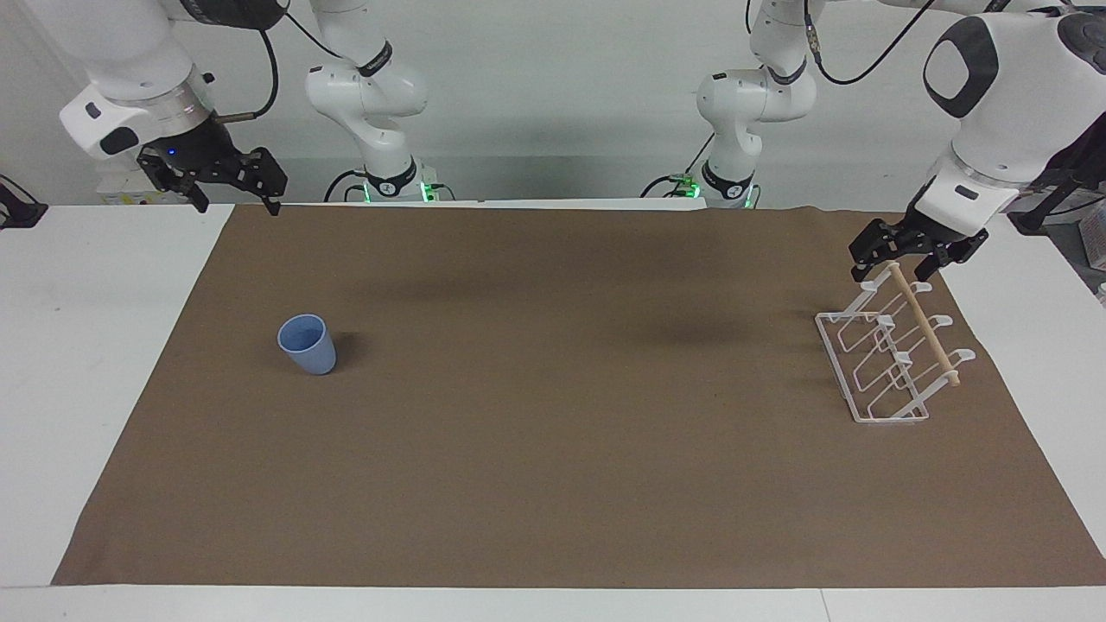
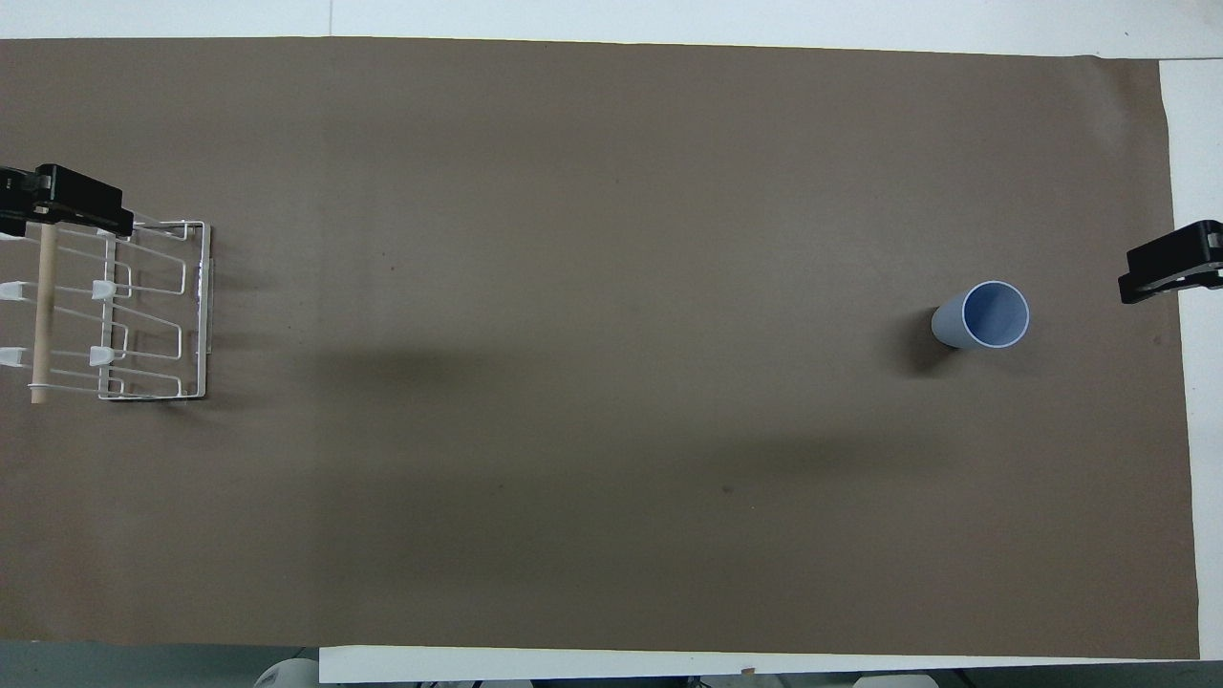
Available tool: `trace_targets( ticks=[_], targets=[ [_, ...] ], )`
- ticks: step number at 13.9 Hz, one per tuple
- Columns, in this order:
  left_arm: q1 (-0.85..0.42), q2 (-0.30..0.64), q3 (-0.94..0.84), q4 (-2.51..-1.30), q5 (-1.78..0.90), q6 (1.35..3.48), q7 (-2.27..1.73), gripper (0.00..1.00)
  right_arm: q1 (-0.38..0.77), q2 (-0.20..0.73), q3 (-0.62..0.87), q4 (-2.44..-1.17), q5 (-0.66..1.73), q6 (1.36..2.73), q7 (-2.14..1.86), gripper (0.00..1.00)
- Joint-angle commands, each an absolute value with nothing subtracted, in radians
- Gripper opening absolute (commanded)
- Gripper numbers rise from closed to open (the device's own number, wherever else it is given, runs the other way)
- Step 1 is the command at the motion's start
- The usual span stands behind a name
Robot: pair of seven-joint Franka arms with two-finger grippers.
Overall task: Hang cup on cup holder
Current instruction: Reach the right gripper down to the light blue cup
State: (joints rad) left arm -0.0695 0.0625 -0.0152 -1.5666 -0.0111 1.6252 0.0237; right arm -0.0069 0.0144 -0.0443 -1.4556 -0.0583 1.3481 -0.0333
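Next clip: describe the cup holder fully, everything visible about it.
The cup holder is a white wire rack, apparently coated metal: rectangular base, slanted loops with upturned tips, a light wooden rod along the top. It stands upright on the brown mat at the left arm's end, with no cup on it. The left gripper is over its end away from the robot; contact cannot be told.

One cup (image 1: 307,343), one cup holder (image 1: 890,358), one brown mat (image 1: 553,484), and two grippers: left gripper (image 1: 918,250), right gripper (image 1: 226,183).

Brown mat (image 1: 553,484) covers white table (image 1: 86,345).
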Motion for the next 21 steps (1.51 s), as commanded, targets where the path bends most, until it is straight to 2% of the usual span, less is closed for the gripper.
trace_targets(
  ticks=[1, 6, 7, 9, 10, 12, 15, 21],
  targets=[
    [-0.06, 0.029, -0.026, -1.601, -0.002, 1.618, 0.021, 1.0, -0.024, 0.017, -0.04, -1.445, -0.049, 1.353, -0.048, 1.0],
    [-0.057, 0.029, -0.026, -1.601, -0.002, 1.615, 0.02, 1.0, -0.029, 0.002, -0.051, -1.479, -0.032, 1.353, -0.054, 1.0],
    [-0.057, 0.029, -0.026, -1.601, -0.002, 1.617, 0.02, 1.0, -0.025, -0.024, -0.049, -1.543, -0.031, 1.391, -0.052, 1.0],
    [-0.057, 0.029, -0.026, -1.6, -0.002, 1.615, 0.02, 1.0, -0.037, -0.131, -0.051, -1.827, -0.029, 1.669, -0.093, 1.0],
    [-0.058, 0.029, -0.026, -1.598, -0.003, 1.615, 0.018, 1.0, -0.058, -0.156, -0.052, -1.958, -0.026, 1.797, -0.122, 1.0],
    [-0.058, 0.029, -0.026, -1.598, -0.002, 1.614, -0.021, 1.0, -0.077, -0.109, -0.052, -2.063, -0.009, 1.941, -0.129, 1.0],
    [-0.058, 0.023, -0.026, -1.597, -0.002, 1.6, -0.051, 1.0, -0.09, -0.008, -0.052, -2.074, -0.009, 2.032, -0.135, 1.0],
    [-0.058, 0.015, -0.026, -1.597, -0.002, 1.589, -0.051, 1.0, -0.118, 0.075, -0.052, -2.161, -0.009, 2.22, -0.253, 0.98]
  ],
)
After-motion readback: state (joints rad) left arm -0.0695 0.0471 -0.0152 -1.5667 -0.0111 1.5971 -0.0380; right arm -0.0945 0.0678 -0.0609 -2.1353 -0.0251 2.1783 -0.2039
